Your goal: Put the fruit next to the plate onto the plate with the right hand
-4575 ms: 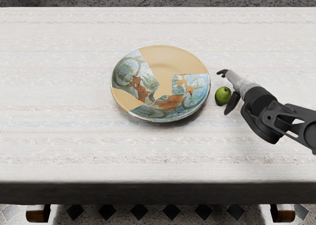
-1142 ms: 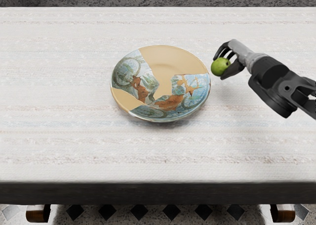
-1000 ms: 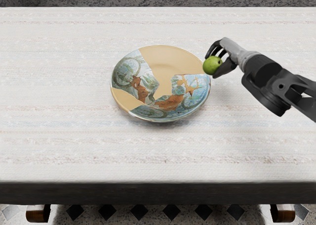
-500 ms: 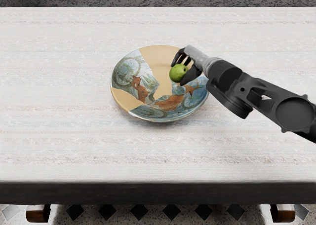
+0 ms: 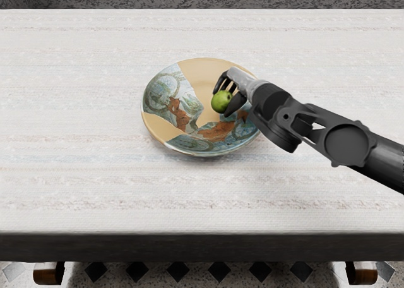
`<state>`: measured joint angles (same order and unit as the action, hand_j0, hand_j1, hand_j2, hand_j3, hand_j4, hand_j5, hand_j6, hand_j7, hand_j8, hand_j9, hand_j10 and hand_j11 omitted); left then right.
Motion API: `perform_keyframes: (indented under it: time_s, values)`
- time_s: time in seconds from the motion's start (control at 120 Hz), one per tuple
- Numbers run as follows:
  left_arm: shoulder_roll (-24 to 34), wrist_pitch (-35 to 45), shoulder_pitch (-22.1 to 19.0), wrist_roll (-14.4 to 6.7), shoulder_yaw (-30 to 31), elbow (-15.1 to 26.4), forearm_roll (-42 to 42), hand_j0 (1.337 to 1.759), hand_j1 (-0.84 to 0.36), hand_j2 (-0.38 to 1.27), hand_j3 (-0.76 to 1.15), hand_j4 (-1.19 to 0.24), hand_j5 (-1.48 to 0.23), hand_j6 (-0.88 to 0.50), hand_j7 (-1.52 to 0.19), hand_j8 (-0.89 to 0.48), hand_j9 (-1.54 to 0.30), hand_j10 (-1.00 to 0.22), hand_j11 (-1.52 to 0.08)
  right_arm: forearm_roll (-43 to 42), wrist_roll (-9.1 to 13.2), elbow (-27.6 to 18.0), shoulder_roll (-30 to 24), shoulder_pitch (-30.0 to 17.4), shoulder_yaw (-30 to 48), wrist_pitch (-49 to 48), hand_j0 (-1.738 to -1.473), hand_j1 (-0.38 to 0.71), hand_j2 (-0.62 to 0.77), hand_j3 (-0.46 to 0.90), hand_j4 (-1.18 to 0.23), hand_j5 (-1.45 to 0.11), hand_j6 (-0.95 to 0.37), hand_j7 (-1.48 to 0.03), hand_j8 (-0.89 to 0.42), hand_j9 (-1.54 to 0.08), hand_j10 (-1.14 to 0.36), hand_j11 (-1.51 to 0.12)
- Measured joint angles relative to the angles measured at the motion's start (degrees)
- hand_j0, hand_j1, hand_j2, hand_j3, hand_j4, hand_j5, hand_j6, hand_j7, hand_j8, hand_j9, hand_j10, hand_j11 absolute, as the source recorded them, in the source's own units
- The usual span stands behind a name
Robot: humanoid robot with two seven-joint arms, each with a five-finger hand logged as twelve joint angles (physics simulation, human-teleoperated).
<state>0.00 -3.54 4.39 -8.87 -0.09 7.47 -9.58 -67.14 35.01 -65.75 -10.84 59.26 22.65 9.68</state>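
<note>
over the middle of the round patterned ceramic plate (image 5: pixel 165 105), the dark right hand (image 5: pixel 231 93) pinches the small green fruit (image 5: pixel 221 101), positioned for release.

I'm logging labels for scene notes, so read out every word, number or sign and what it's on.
None to read. The plate carries only painted pictures, no lettering; the green fruit, the right robot hand holding it and the table bear no marks.

Green fruit (image 5: pixel 221 101), tan plate (image 5: pixel 189 73) (teal and orange figures), whitish striped table (image 5: pixel 76 162).
</note>
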Motion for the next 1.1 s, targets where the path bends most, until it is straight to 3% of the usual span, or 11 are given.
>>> perform_keyframes:
  time_s: [0.142, 0.3, 0.5, 0.767, 0.842, 0.942, 1.1]
  values:
    - [0.00, 0.00, 0.00, 0.00, 0.00, 0.00, 0.00, 1.658, 0.32, 0.00, 0.00, -0.02, -0.03, -0.02, -0.03, -0.02, -0.03, -0.02, -0.03, 0.11, -0.01, 1.46, 0.55, 0.07, -0.10, 0.07, -1.654, 0.25, 0.16, 0.00, -0.62, -0.95, -0.43, -0.89, -0.44, -0.91, -0.67, -0.91]
    - [0.00, -0.01, 0.00, 0.00, 0.01, 0.00, 0.00, 1.658, 0.32, 0.00, 0.00, -0.02, -0.03, -0.02, -0.03, -0.02, -0.03, -0.02, -0.03, 0.16, -0.01, 3.44, 1.87, 0.49, -0.13, 0.21, -1.656, 0.14, 0.04, 0.00, -0.47, -0.67, -0.38, -0.65, -0.39, -0.66, -0.49, -0.66]
    - [0.00, 0.00, 0.00, 0.00, 0.01, 0.00, 0.00, 1.658, 0.32, 0.00, 0.00, -0.02, -0.03, -0.02, -0.03, -0.02, -0.03, -0.02, -0.03, 0.16, -0.01, 3.96, 2.37, 0.94, -0.15, 0.20, -1.657, 0.06, -0.04, 0.00, -0.36, -0.50, -0.33, -0.48, -0.33, -0.49, -0.37, -0.49]
    - [0.00, -0.01, 0.00, 0.00, 0.01, 0.00, 0.00, 1.658, 0.32, 0.00, 0.00, -0.02, -0.03, -0.02, -0.03, -0.02, -0.03, -0.02, -0.03, 0.31, -0.01, 3.91, 2.37, 1.19, -0.11, -0.19, -1.658, -0.03, -0.03, 0.00, -0.28, -0.37, -0.27, -0.36, -0.27, -0.37, -0.28, -0.37]
    - [0.00, 0.01, 0.00, 0.00, 0.01, 0.00, 0.00, 1.658, 0.32, 0.00, 0.00, -0.02, -0.03, -0.02, -0.03, -0.02, -0.03, -0.02, -0.03, 0.43, -0.01, 3.53, 2.15, 1.17, 0.22, -1.23, -1.658, -0.10, -0.03, 0.00, -0.22, -0.29, -0.21, -0.29, -0.21, -0.29, -0.22, -0.29]
    - [0.00, -0.01, 0.00, 0.00, 0.00, 0.00, 0.00, 1.658, 0.32, 0.00, 0.00, -0.02, -0.03, -0.02, -0.03, -0.02, -0.03, -0.02, -0.03, 1.51, -0.01, 1.17, 0.99, 0.84, 0.58, -2.34, -1.658, -0.19, -0.02, 0.00, -0.14, -0.18, -0.13, -0.18, -0.13, -0.18, -0.14, -0.18]
    - [0.00, 0.00, 0.00, 0.00, 0.00, 0.00, 0.00, 1.658, 0.32, 0.00, 0.00, -0.02, -0.03, -0.02, -0.03, -0.02, -0.03, -0.02, -0.03, 5.92, -0.01, -7.41, -5.22, 0.50, 1.49, -3.47, -1.658, -0.28, -0.01, 0.00, -0.06, -0.08, -0.06, -0.08, -0.06, -0.08, -0.06, -0.08]
